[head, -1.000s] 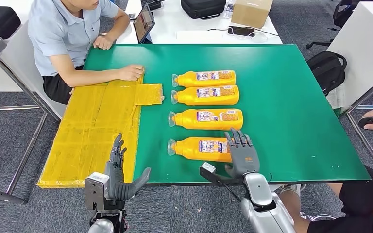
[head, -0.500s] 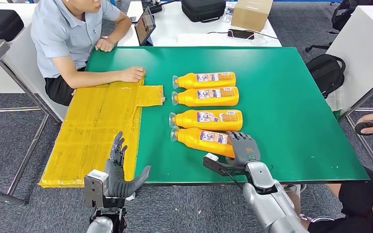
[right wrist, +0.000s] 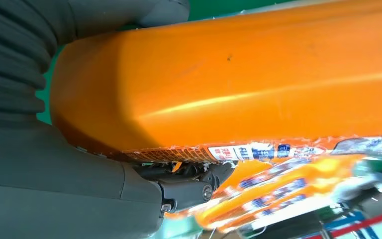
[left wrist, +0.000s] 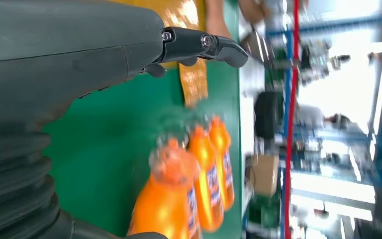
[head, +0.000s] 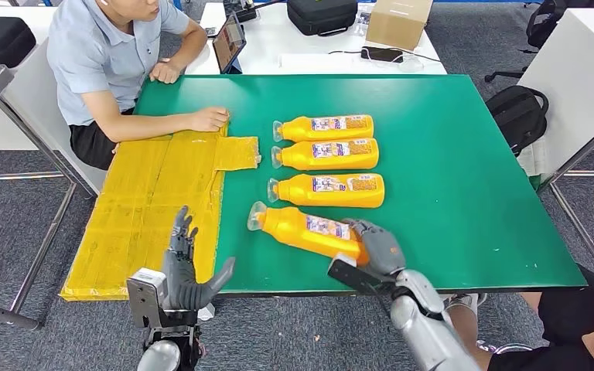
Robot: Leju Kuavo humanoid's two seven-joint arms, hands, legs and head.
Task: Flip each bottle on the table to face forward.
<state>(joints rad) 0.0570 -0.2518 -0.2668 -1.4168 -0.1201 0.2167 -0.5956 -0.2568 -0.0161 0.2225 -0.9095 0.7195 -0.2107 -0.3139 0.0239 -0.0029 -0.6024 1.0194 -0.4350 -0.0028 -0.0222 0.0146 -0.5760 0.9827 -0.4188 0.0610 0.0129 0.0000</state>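
Right hand gripping base of nearest orange bottle, tilted off its row; left hand empty, fingers spread.

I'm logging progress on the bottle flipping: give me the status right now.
Done: nothing visibly finished; three far bottles lie in a row on the green table, same labels up. In hand: the right hand grips the nearest bottle at its base, skewed. Left: those three; left hand is idle.

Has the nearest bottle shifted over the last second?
Yes. The nearest bottle, held by the right hand, has swung askew: its cap end moved left, out of line with the three parallel bottles.
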